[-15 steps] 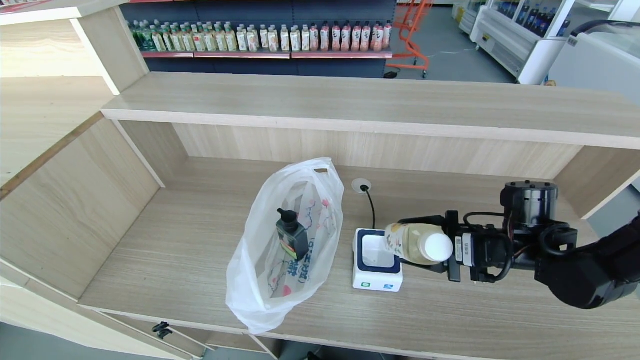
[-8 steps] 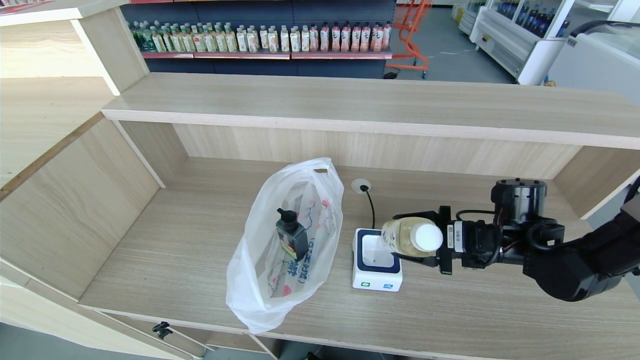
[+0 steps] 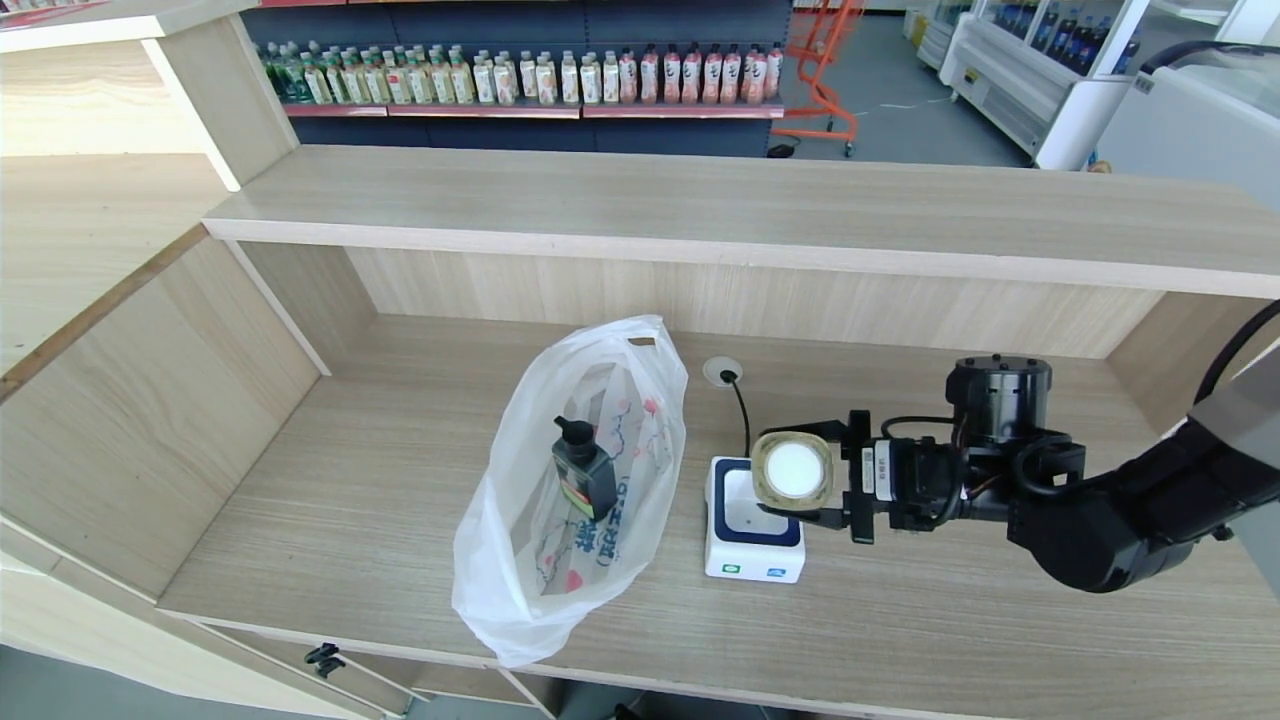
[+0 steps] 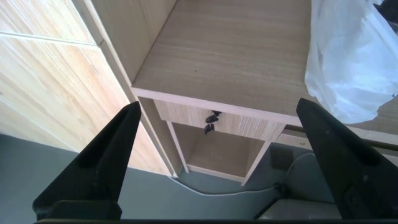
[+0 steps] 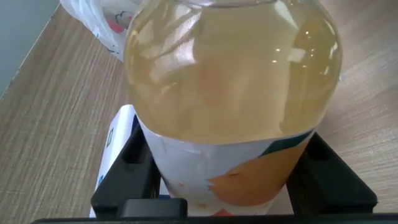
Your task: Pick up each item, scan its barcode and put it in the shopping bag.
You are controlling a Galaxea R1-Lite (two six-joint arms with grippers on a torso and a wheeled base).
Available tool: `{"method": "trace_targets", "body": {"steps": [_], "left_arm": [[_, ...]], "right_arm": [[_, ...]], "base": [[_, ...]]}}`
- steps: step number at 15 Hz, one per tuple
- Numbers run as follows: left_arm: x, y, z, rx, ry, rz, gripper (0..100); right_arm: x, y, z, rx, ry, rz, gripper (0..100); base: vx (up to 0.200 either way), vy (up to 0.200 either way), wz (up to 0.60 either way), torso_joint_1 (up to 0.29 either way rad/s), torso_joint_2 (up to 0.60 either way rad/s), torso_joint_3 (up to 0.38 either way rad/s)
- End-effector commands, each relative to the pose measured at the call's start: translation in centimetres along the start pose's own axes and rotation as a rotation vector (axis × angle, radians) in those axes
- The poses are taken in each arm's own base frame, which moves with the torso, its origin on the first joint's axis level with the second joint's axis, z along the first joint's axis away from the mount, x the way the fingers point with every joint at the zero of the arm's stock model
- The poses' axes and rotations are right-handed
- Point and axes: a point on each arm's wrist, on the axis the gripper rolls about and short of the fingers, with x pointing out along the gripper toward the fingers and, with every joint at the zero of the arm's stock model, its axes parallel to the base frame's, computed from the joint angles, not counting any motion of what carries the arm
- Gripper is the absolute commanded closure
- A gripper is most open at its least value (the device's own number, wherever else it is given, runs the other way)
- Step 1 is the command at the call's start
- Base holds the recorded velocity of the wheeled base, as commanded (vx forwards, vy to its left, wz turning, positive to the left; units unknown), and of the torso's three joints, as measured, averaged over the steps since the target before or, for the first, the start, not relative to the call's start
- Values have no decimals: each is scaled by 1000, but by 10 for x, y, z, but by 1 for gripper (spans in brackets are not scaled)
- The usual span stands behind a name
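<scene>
Bottle (image 3: 792, 471) pale yellow; bag (image 3: 520, 560) translucent white; scanner (image 3: 752, 562) white, blue-framed.

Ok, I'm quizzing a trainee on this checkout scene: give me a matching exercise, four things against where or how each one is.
1 drink bottle
2 scanner
3 dark pump bottle
4 left gripper

A inside the shopping bag
B open, holding nothing
C on the counter beside the bag
D gripped by the right gripper above the scanner

Pairs: 1-D, 2-C, 3-A, 4-B
</scene>
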Motion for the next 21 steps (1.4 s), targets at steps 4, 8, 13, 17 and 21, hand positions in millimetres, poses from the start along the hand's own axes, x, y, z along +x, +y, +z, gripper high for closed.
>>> {"method": "trace_targets", "body": {"steps": [4,8,13,17,21], "left_arm": [[0,0,0,0,2,1,0],[0,0,0,0,2,1,0],[0,0,0,0,2,1,0],[0,0,0,0,2,1,0],[0,0,0,0,2,1,0]], "right_arm": [[7,-2,-8,-26,-2,-18,100],[10,-9,-8,-45,-11,-31,100],[13,-17,-7,-19,-16,-50,100],[16,-16,-7,-17,-19,-44,100],[18,-14,-6,-8,-25,-37,100]], "base": [[0,0,0,0,0,0],[0,0,0,0,0,0],[0,0,0,0,0,0],[0,0,0,0,0,0],[0,0,0,0,0,0]]}}
